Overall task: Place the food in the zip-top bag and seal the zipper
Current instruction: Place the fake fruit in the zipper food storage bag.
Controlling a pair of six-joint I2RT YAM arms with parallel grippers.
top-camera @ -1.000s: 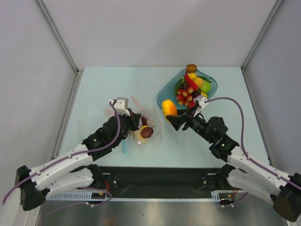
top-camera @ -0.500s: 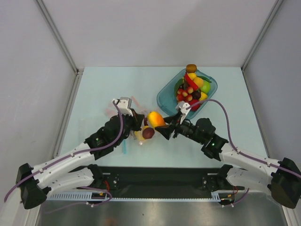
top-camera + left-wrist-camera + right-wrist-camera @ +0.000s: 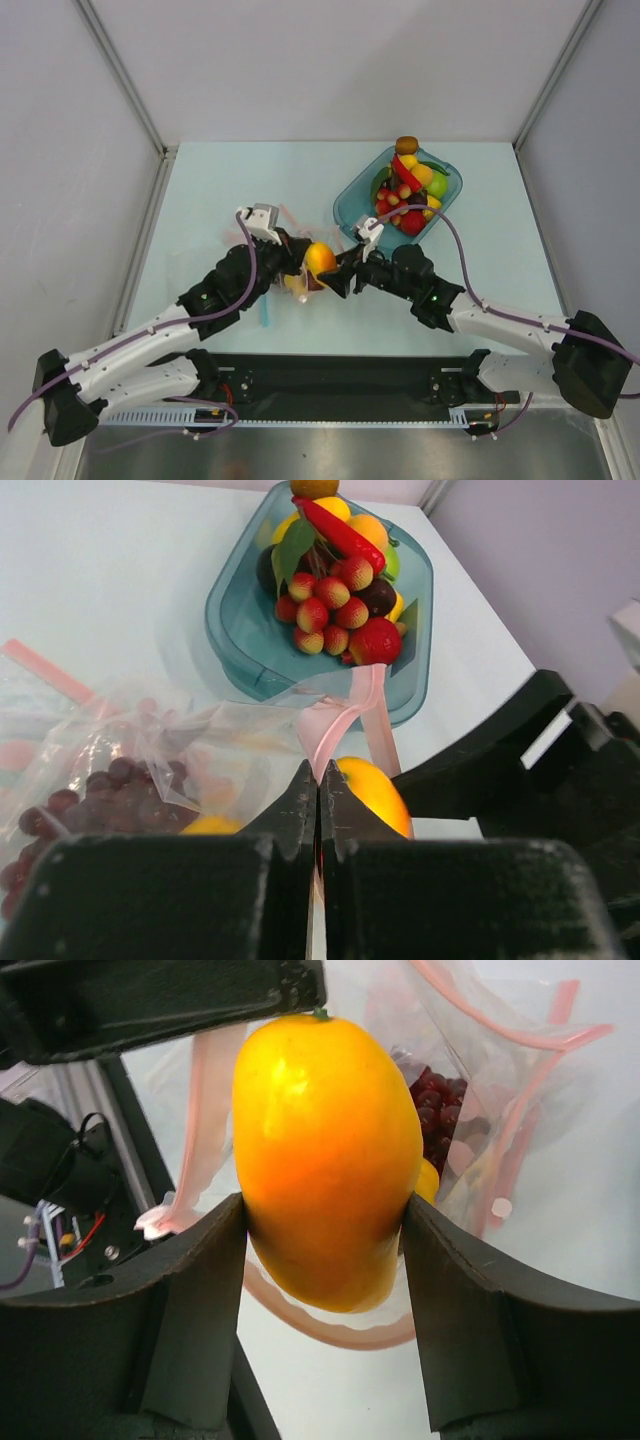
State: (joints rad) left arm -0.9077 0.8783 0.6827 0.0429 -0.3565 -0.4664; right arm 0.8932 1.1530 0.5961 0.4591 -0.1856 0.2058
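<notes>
The bag [image 3: 170, 740] held grapes [image 3: 110, 780]; a mango [image 3: 325, 1110], gripped in the half-open right hand [image 3: 322, 1230], hung at the bag's mouth. The left hand [image 3: 318, 780], closed tight, pinched the zipper [image 3: 350, 710]. More food [image 3: 330, 600] lay in the dish [image 3: 235, 650] beyond the bag; sealing was not yet done.

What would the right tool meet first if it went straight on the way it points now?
The mango in the right tool would probably enter the open bag, pinched by the left tool, then reach the grapes. Depth is unclear.
</notes>
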